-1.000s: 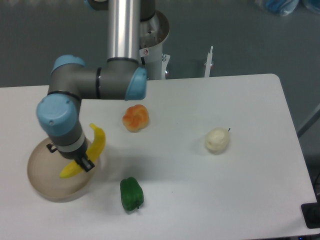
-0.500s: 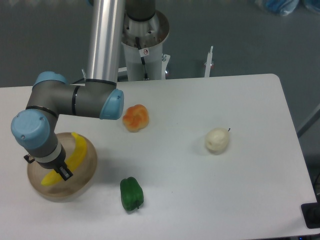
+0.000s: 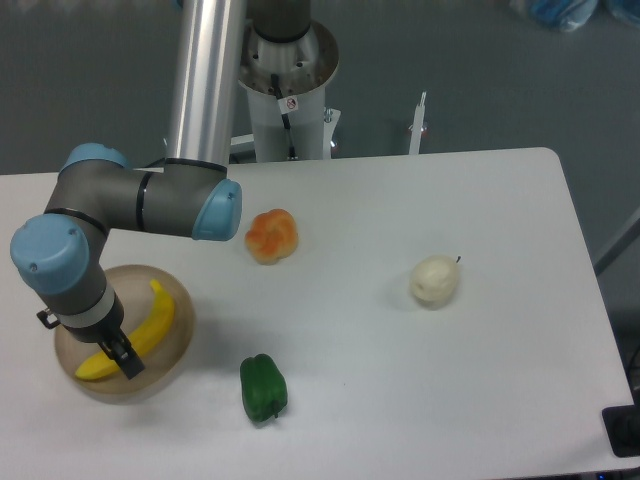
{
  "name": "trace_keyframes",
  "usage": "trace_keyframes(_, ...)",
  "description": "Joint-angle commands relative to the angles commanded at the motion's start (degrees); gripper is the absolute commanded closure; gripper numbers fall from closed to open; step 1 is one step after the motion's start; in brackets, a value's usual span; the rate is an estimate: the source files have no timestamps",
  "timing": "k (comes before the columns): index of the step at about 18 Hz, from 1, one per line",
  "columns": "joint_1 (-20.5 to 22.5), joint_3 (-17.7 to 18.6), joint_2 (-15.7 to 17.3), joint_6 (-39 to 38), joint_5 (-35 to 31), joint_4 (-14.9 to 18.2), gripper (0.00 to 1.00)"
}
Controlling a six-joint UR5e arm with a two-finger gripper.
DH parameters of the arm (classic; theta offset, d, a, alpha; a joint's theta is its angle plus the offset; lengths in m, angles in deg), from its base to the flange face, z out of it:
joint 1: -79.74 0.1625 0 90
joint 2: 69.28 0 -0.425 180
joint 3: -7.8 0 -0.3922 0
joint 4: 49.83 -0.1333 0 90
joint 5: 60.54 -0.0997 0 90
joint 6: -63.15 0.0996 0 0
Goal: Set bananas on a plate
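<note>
The bright-yellow banana point(image 3: 148, 322) lies slanted inside the round beige-tan plate point(image 3: 112, 392) at the table's front left. Its upper end points toward the plate's right rim and its lower end toward the front left. My gripper point(image 3: 116, 352) hangs straight down over the plate and is wide open over the banana's lower half. One dark fingertip point(image 3: 129, 364) shows on the banana's near side. The wrist hides the other finger and the plate's left part.
A green bell pepper point(image 3: 263, 387) stands just right of the plate. An orange-peach fruit point(image 3: 271, 235) sits mid-table and a pale cream round fruit point(image 3: 434, 280) lies to the right. The arm's elbow point(image 3: 150, 195) reaches over the table's left side from the base point(image 3: 290, 90).
My gripper has carried the banana left and down, from beside the plate's right rim to inside the plate. The other fruits have not moved.
</note>
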Motion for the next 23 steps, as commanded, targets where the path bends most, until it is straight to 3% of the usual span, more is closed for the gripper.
trace_keyframes(2,4.57,-0.18,2.55,0.96,0.00,0.35,0.00)
trace_keyframes(6,12.05,0.09,5.19,10.88,0.08,0.62,0.00)
trace_keyframes(13,25.41,0.79,5.55,28.55,1.75,2.37,0.00)
trace_keyframes(18,32.27,1.05,5.20,36.12,2.90,4.13,0.00)
trace_keyframes(23,34.83,1.76,3.88,40.07,2.46,4.66,0.00)
